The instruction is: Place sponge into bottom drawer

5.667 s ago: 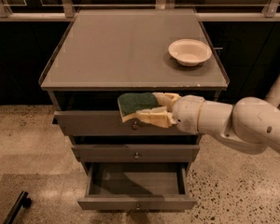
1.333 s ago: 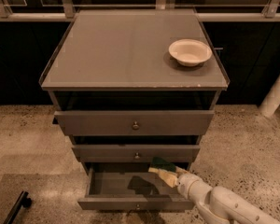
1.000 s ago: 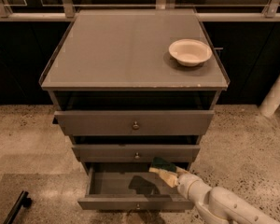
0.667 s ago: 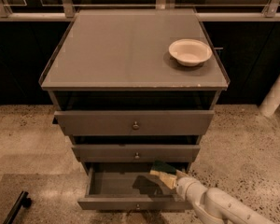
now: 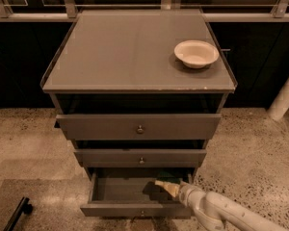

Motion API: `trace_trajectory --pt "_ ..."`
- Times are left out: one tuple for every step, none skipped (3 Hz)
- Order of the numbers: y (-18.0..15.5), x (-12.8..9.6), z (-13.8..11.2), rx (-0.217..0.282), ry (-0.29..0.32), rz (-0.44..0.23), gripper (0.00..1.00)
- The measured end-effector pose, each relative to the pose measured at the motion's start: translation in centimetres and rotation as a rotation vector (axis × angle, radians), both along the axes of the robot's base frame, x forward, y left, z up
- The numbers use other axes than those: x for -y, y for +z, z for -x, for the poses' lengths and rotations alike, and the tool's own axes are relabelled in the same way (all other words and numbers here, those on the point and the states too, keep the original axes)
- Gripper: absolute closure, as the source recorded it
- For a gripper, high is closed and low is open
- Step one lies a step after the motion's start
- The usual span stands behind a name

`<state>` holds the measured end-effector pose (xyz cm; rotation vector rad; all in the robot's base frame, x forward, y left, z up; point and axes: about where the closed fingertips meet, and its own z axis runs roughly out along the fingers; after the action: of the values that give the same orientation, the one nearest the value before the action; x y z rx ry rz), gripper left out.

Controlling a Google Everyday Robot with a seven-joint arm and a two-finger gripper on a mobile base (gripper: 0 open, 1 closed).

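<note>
Grey bottom drawer (image 5: pixel 115 209) open, gripper (image 5: pixel 164 186) inside at its right, apparently closed around the green sponge (image 5: pixel 169 176), white bowl (image 5: pixel 196 53) on cabinet top (image 5: pixel 130 47)

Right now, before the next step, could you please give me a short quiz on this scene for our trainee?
1. True or false: the bottom drawer is pulled open.
2. Where is the bowl? A on the floor; B on the cabinet top; C in the middle drawer.
3. Fill in: the claw reaches into the bottom drawer, with the ____ at its tip.
Key: 1 true; 2 B; 3 sponge.
</note>
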<state>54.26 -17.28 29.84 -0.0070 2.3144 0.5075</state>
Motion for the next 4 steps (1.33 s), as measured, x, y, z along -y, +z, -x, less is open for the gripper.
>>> trace_trajectory --pt "-2.7 0.1 -0.3 -0.055 -0.012 0.007 1.00" --pt "-4.4 -0.4 -1.3 -0.088 0.000 0.018 1.00" --pt "-5.9 -0.9 -2.6 -0.121 0.011 0.028 1.00" --pt "-7.2 -1.2 -3.6 -0.156 0.017 0.026 1.00"
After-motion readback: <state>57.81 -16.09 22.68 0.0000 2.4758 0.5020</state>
